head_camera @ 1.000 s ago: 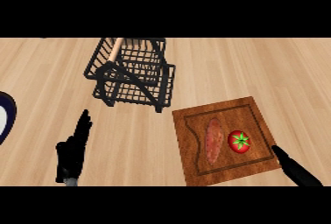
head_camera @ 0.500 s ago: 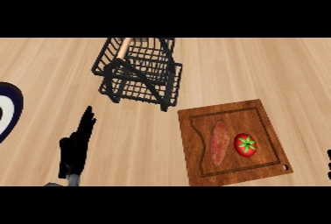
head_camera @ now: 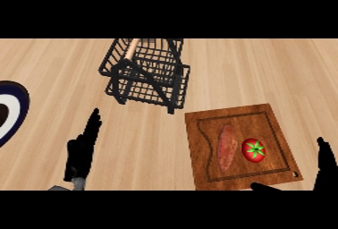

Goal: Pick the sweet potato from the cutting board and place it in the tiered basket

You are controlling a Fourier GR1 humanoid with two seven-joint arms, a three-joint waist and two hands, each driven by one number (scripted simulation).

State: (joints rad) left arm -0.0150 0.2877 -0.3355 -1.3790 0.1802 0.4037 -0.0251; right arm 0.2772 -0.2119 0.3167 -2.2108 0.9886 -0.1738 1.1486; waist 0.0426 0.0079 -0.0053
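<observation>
**Sweet potato on the board, both hands empty**

At the far left edge, around nine o'clock, part of a round plate (head_camera: 9, 117) with a dark blue rim and a white ring around a dark centre shows; whatever it may hold is cut off by the frame.

Next, at about seven o'clock, the left hand (head_camera: 82, 150) rests over the wooden counter (head_camera: 59, 71), fingers straight and pointing up toward twelve, holding nothing.

Toward eleven to twelve o'clock stands the tiered basket (head_camera: 146, 74), black wire with a pale wooden handle at its top. Both tiers show only wire and the counter through it. Open counter lies between the basket's lower corner and the cutting board.

At four to five o'clock lies the cutting board (head_camera: 274, 116), dark brown wood with a groove running round inside its edge, turned slightly off square. On it the sweet potato (head_camera: 226, 146) lies lengthwise, pointing roughly twelve to six, on the left half of the board. Just beside it on its right sits a red tomato (head_camera: 253, 150) with a green star-shaped stem, very close to the sweet potato or touching it.

At the right edge, near four o'clock, the right hand (head_camera: 325, 163) shows as a dark shape beside the board's right side, with a thumb reaching along the board's lower edge. Its fingers look open and grasp nothing.
</observation>
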